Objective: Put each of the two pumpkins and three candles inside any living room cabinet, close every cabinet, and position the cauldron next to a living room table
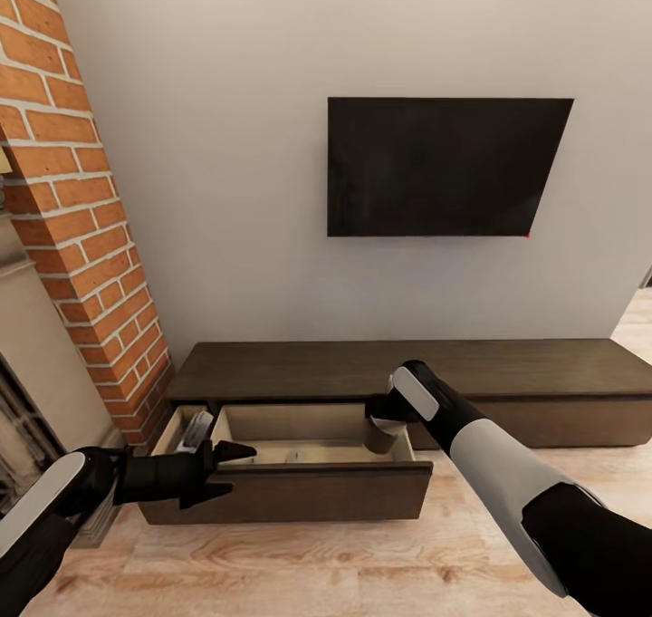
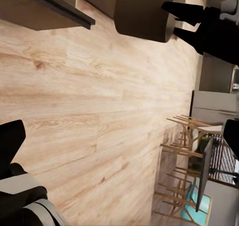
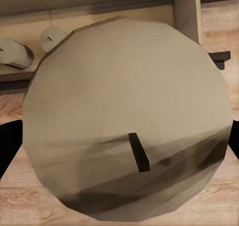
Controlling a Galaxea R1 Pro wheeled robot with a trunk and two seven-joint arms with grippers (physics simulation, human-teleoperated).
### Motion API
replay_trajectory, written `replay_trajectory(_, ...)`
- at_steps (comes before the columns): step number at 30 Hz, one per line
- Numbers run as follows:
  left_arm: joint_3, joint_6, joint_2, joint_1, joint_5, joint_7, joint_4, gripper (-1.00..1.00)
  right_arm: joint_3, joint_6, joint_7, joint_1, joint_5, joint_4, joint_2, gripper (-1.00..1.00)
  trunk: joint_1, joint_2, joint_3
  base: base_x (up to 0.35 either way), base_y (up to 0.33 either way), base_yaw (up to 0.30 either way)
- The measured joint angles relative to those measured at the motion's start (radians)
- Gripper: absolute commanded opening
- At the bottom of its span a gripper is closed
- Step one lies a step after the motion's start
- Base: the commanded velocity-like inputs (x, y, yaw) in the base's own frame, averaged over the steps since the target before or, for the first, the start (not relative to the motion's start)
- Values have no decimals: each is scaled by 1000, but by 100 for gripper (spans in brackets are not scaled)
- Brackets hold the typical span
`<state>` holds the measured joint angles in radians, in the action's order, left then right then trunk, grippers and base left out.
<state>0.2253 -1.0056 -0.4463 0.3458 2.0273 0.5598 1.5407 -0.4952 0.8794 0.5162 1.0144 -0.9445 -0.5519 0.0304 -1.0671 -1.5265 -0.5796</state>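
Candle going into the open cabinet drawer

Right gripper (image 1: 382,424) jaws clamp a candle (image 3: 127,121) over the cabinet (image 1: 299,490) drawer for release; left gripper (image 1: 226,467) jaws spread wide, holding nothing.

- The head view is taken from above and behind both arms, facing a pale wall with a television (image 1: 444,166) and looking down on the cabinet (image 1: 407,368) and its open drawer (image 1: 299,472).
- The left wrist view is turned sideways over the wood floor (image 2: 94,116), fairly near it, with dining chairs (image 2: 184,136) seen far off.
- The right wrist view is set very close above a candle (image 3: 129,121), over the drawer.
- That candle is shared by all three views.
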Motion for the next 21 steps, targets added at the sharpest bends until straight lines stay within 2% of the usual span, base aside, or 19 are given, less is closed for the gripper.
replay_trajectory(8,3,1,0,0,-1,0,-4,100,0,-1,0,0,2,-1,2,-100,0,0,0,150,1,0)
replay_trajectory(21,1,1,-1,0,-2,1,-22,100,0,-28,2,0,5,2,2,-100,0,0,0,214,4,0)
